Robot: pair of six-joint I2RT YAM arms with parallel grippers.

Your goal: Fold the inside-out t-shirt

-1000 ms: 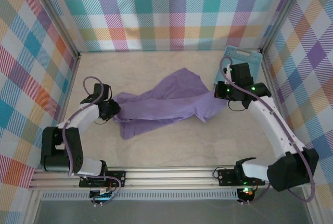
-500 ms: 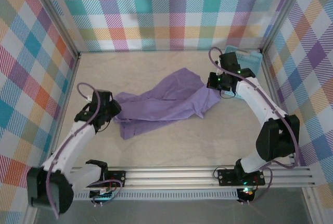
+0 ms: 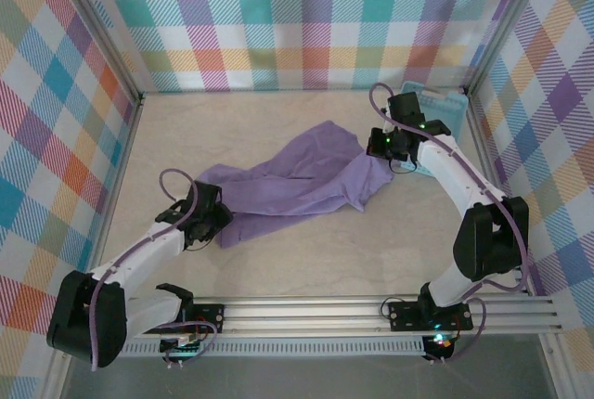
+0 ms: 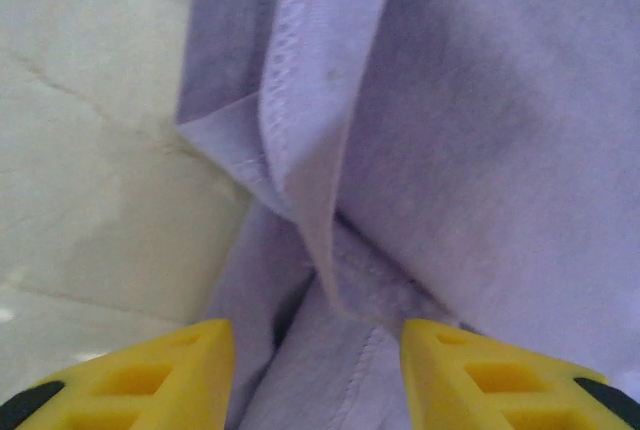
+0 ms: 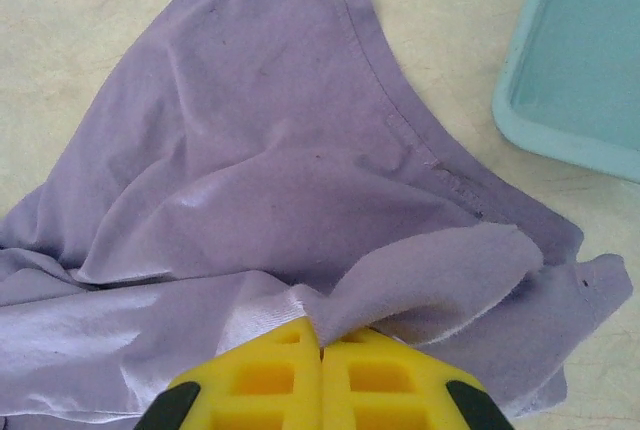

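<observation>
The left gripper (image 3: 215, 223) sits low at the near-left end of the t-shirt (image 3: 297, 181). In the left wrist view its yellow fingers (image 4: 170, 360) stand partly apart, with a stitched fold of the lavender fabric (image 4: 480, 150) lying in the gap and not visibly pinched. The right gripper (image 3: 383, 150) is at the far-right end of the garment. In the right wrist view (image 5: 322, 332) its jaws are pressed together, with a thin flap of the cloth (image 5: 250, 150) curling up from the tips, so it has hold of that edge. The t-shirt lies crumpled in a diagonal band across the middle of the beige counter (image 3: 306, 260). Its right end is close beside the light blue basket (image 3: 444, 102), which stands in the far-right corner.
</observation>
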